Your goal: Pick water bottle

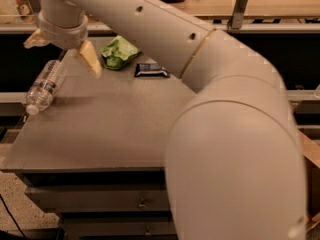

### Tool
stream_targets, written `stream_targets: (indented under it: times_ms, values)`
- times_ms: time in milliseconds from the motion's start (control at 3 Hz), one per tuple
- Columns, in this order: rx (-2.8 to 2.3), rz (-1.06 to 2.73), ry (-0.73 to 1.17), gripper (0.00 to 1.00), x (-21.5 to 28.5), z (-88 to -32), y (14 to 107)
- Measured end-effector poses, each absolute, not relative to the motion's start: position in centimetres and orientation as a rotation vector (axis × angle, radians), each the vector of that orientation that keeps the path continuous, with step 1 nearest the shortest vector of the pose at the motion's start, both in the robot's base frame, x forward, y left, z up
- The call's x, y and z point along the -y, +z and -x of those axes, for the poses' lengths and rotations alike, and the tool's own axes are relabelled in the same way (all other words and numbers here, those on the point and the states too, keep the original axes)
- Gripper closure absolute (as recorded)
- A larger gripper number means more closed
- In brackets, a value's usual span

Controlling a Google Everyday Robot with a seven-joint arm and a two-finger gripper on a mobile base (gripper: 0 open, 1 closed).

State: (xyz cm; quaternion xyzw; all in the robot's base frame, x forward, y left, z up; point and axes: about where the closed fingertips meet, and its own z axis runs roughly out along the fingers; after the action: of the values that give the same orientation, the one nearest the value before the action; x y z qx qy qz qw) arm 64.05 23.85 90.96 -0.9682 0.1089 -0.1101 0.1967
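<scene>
The water bottle (46, 86) is a clear ribbed plastic bottle with a white cap. It lies on its side near the left edge of the grey table (110, 129), cap toward the front. My gripper (62, 50) hangs above the back left of the table, just right of and above the bottle. Its two tan fingers are spread wide apart, one finger (90, 59) to the right and the other at the far left. It holds nothing and does not touch the bottle.
A green snack bag (119, 52) and a flat dark snack bar (152, 70) lie at the back of the table, right of the gripper. My large white arm (235, 134) fills the right side of the view. Drawers sit below the tabletop.
</scene>
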Motion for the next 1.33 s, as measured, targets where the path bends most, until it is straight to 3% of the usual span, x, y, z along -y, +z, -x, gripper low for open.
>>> stream_targets:
  times_ms: [1333]
  values:
    - [0.044,2.671,-0.174,0.0,-33.5,-65.0,88.2]
